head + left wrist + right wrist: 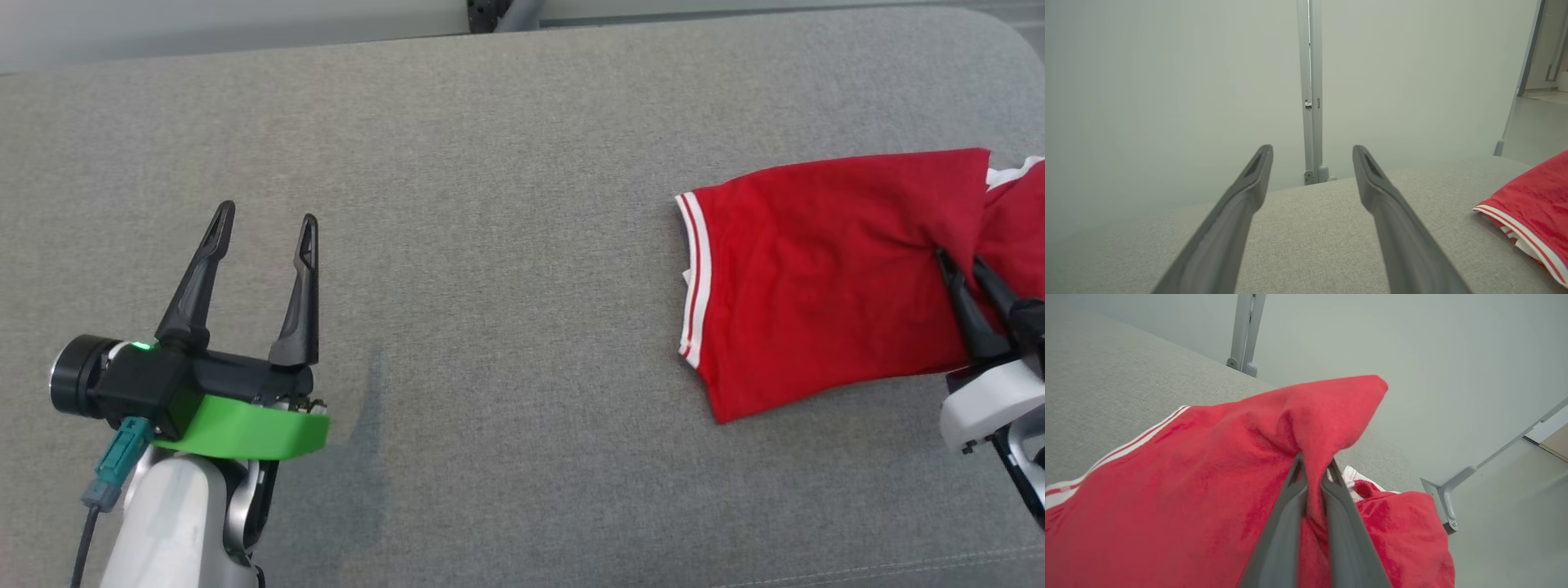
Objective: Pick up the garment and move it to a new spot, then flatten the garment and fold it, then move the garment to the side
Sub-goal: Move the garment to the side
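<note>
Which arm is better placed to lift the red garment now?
Right. The right jaws are shut on a raised fold of the red garment, so lifting can probably start at once. The left jaws stand open over the grey cushion, apart from the garment.

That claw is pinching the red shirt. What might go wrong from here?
1. The right gripper pinches only a narrow bunched fold of the red garment; the cloth could slip out during the lift.
2. The left gripper is open, far off over the bare grey cushion, so the garment would probably hang crumpled from one point, making flattening harder.
3. The garment seems to lie near the cushion's right edge; if dropped, it might slide off.
</note>
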